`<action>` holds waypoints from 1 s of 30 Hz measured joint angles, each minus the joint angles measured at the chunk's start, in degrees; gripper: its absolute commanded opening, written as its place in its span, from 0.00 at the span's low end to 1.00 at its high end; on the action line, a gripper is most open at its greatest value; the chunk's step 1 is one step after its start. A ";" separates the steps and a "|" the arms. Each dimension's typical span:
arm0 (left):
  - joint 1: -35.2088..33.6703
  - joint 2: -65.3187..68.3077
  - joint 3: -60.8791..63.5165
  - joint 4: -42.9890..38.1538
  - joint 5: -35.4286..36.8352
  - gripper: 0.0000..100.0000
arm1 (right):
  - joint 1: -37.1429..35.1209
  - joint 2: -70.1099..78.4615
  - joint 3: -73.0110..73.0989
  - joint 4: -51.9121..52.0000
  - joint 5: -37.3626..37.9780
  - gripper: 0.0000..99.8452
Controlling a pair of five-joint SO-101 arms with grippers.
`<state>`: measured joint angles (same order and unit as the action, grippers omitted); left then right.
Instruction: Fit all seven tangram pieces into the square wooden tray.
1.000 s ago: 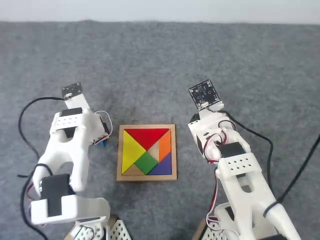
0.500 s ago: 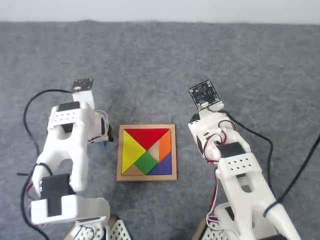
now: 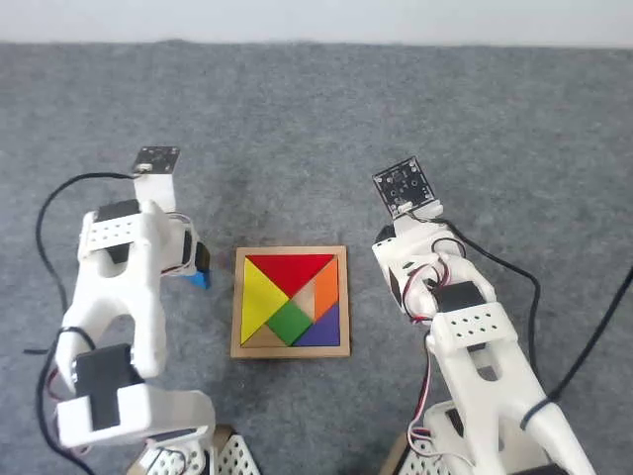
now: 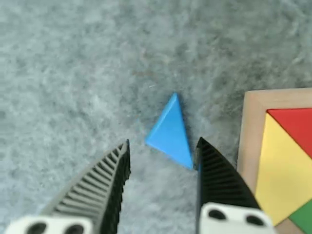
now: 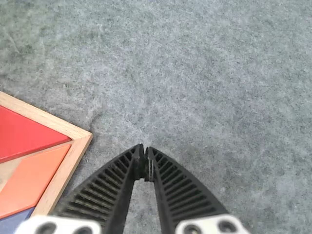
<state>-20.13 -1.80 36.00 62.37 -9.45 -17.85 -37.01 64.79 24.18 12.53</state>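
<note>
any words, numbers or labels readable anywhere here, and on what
No text can be read anywhere.
The wooden tray, the tangram pieces in it and the loose blue triangle are plain.
The left arm's circuit board and the right arm's circuit board show nothing legible: too small.

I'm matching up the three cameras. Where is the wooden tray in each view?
High view: wooden tray, in the middle.
Left wrist view: one corner, past the blue triangle at the open left hand.
Right wrist view: one corner, beside the shut right hand.
Shared landmark: the red triangle inside it.
</note>
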 measured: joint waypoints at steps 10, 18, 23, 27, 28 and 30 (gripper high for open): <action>-0.09 7.21 -1.05 -2.37 3.08 0.21 | 0.00 0.00 0.00 0.00 0.00 0.01; -0.09 13.10 -7.91 2.37 3.60 0.21 | 0.00 0.00 0.00 0.00 0.00 0.01; -0.09 13.10 -8.18 2.02 3.69 0.21 | 0.00 0.00 0.00 0.00 0.00 0.01; 0.00 14.24 -9.76 1.93 3.69 0.21 | 0.00 0.00 0.00 0.00 0.00 0.01; 0.00 14.59 -10.02 1.93 3.69 0.21 | 0.00 0.00 0.00 0.00 0.00 0.01; 0.26 15.21 -10.73 1.93 3.52 0.21 | 0.00 0.00 0.00 0.00 0.00 0.01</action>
<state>-19.87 13.41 25.27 64.31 -5.93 -17.85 -37.01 64.79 24.18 12.53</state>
